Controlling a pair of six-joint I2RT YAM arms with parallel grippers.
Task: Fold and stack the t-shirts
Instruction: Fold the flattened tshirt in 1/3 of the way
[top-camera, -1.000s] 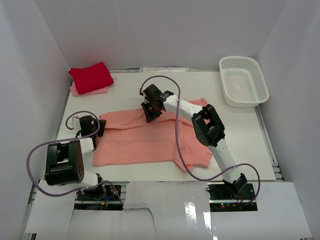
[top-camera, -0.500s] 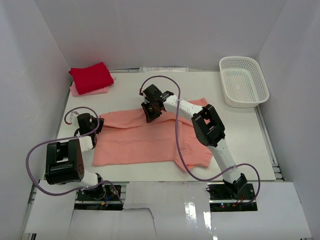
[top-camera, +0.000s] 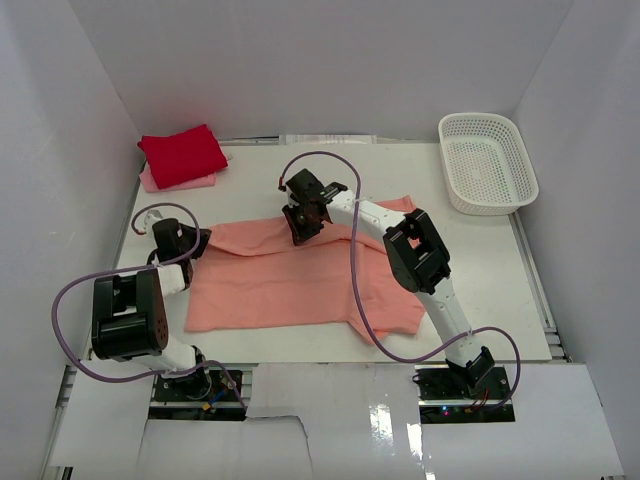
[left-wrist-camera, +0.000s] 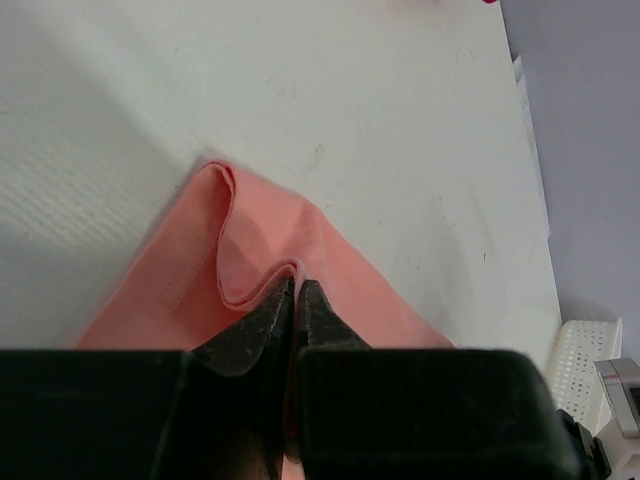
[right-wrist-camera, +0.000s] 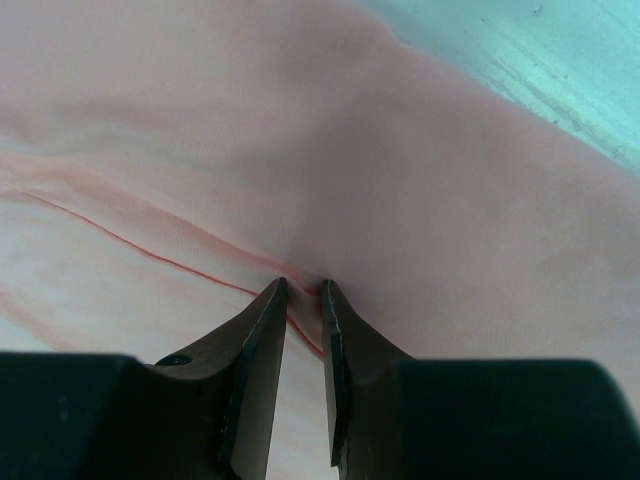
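Observation:
The salmon-pink t-shirt (top-camera: 300, 285) lies spread flat in the middle of the table, folded along its length. My left gripper (top-camera: 197, 243) is at its far left corner. In the left wrist view this gripper (left-wrist-camera: 297, 283) is shut on a raised fold of the shirt's edge (left-wrist-camera: 255, 225). My right gripper (top-camera: 301, 232) presses down on the shirt's far edge near the middle. In the right wrist view it (right-wrist-camera: 302, 287) pinches a small ridge of the cloth (right-wrist-camera: 400, 150) between narrowly parted fingers. The bright red t-shirt (top-camera: 182, 155) lies folded on the pale pink one (top-camera: 160, 182) at the back left.
A white lattice basket (top-camera: 487, 162) stands at the back right. White walls enclose the table on the left, back and right. Each arm's purple cable loops near its base.
My left gripper has closed on the shirt's left corner and shifted slightly farther from the base. The right arm and gripper have stayed put.

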